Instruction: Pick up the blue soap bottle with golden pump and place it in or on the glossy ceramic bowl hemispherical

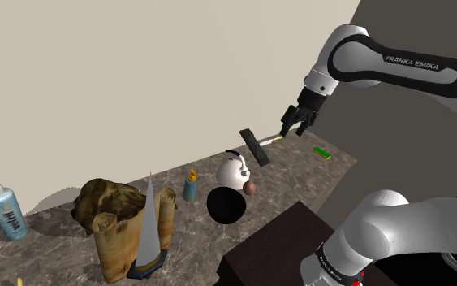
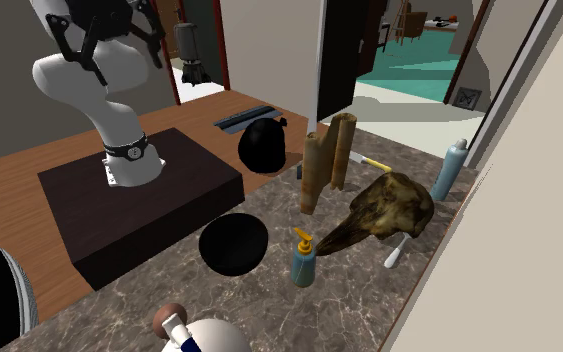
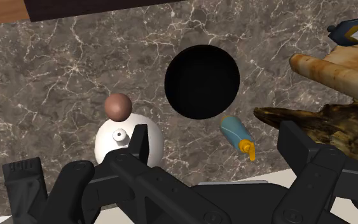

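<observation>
The blue soap bottle (image 1: 190, 187) with its golden pump stands upright on the marble counter, near the wall. Close beside it sits the bowl (image 1: 226, 205), which looks plain black and round. My gripper (image 1: 293, 130) hangs high above the counter, open and holding nothing. In the wrist view both fingers stand wide apart, with the bottle (image 3: 237, 133) and bowl (image 3: 202, 81) far below between them. In the second exterior view the bottle (image 2: 303, 258) stands just right of the bowl (image 2: 233, 244), and the gripper (image 2: 109, 40) is at the top left.
A white round jar (image 1: 233, 169) and a brown ball (image 1: 251, 188) sit near the bowl. A brown lump (image 1: 105, 199), tan cylinders (image 1: 121, 236), a grey cone (image 1: 148, 223) and a light blue bottle (image 1: 7, 211) crowd the shoulder view's left. A black bar (image 1: 256, 146) and green item (image 1: 324, 150) lie farther right.
</observation>
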Controlling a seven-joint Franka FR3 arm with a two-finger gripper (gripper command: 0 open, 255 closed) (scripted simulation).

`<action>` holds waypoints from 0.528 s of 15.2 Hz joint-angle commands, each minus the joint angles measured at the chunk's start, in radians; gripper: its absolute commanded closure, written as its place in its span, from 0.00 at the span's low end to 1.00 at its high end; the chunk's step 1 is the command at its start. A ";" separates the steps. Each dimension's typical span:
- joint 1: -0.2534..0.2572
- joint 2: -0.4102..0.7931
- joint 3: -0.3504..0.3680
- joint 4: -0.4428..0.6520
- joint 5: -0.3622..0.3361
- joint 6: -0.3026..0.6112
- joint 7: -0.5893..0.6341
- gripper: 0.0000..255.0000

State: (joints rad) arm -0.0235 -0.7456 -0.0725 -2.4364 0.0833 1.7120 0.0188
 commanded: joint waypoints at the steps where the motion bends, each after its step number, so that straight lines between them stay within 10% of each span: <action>1: 0.000 0.000 0.000 0.000 0.000 0.000 0.000 0.00; 8: 0.039 0.181 0.053 -0.049 0.040 0.244 0.028 0.00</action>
State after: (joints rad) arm 0.0110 -0.5836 -0.0262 -2.4807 0.1190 1.9271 0.0437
